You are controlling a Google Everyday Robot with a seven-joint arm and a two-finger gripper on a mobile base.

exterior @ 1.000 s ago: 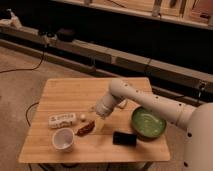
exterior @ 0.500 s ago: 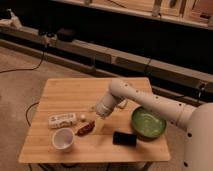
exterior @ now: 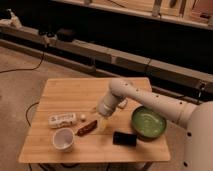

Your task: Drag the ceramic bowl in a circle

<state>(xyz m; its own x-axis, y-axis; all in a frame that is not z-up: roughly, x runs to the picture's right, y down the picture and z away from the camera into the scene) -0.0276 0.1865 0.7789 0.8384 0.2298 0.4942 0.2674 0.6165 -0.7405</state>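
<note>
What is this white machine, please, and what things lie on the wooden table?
It is a robot's white arm, reaching from the right over a square wooden table. Its gripper, the grasping end, hangs above the table's middle, left of the wide round green ceramic bowl and apart from it. Whether it holds anything, I cannot tell. The camera looks down from above. Also there: a small white cup, a white packet, a reddish-brown oblong item and a flat black rectangular object.
</note>
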